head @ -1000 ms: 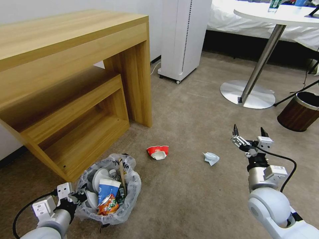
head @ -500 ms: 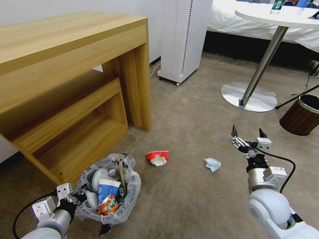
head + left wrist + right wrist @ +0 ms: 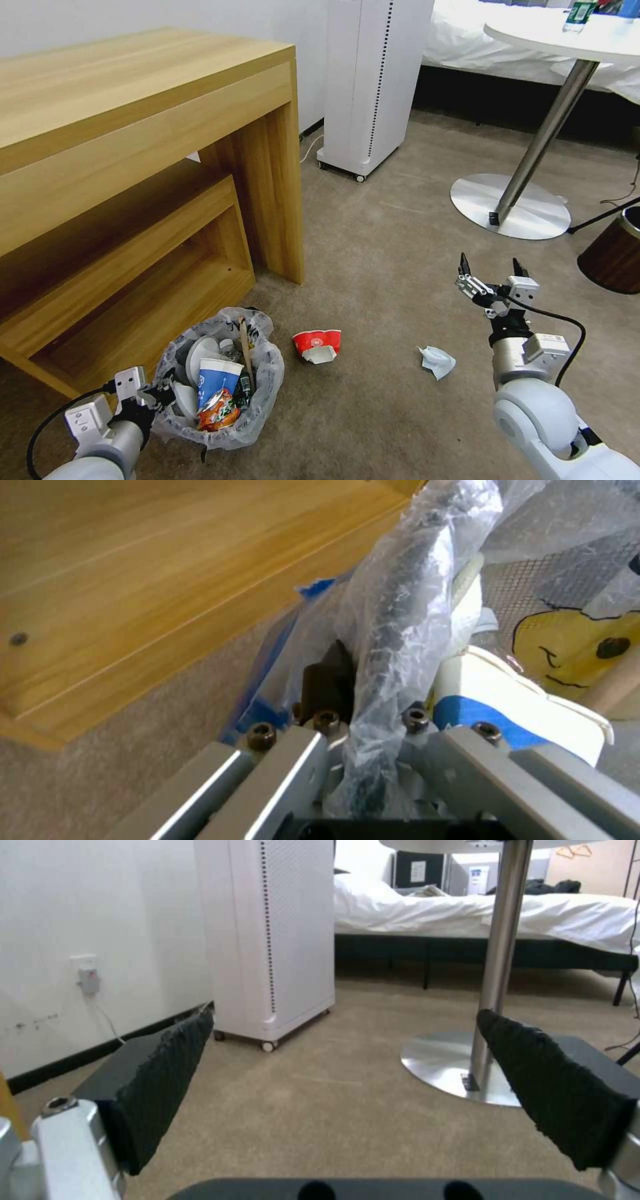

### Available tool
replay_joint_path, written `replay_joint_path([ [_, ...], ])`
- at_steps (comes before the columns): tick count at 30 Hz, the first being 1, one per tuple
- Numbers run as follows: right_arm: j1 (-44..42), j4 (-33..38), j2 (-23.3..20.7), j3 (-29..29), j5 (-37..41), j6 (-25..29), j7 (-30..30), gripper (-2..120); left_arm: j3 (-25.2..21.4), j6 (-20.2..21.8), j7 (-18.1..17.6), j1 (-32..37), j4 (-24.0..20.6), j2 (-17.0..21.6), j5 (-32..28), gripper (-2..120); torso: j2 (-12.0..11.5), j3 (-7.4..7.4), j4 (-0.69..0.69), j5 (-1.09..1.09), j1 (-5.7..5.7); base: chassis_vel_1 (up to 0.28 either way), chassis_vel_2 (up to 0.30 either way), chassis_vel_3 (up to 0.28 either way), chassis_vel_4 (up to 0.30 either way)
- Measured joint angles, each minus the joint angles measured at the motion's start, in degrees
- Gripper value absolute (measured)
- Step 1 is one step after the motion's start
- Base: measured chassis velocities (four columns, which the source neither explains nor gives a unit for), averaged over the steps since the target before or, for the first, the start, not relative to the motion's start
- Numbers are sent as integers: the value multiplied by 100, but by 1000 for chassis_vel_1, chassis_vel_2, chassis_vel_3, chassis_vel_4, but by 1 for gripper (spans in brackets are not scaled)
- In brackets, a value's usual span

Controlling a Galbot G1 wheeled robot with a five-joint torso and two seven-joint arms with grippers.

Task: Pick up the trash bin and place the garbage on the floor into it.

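At bin rim [image 3: 175, 360], left pincer [image 3: 155, 398] clamped; right pincer [image 3: 491, 277] agape.

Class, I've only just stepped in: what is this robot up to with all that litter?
It is clearing litter off the carpet. The left gripper is clamped on the bagged rim of the trash bin, which already holds cups, a can and a stick, beside the wooden desk. The right gripper hangs open over the floor. A crushed red cup and a white wad lie on the floor.
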Motion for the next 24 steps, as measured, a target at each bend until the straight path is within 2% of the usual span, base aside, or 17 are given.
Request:
replay_joint_path([
  [15, 55, -119, 12, -168, -48, 93, -36, 100, 48, 11, -2, -134, 139, 29, -22, 0, -1, 2, 0, -1, 1, -116, 133, 125, -116],
  [24, 202, -28, -58, -593, 412, -186, 183, 100, 71, 12, -2, -166, 215, 33, -25, 0, 0, 0, 0, 0, -1, -5, 7, 10, -4],
])
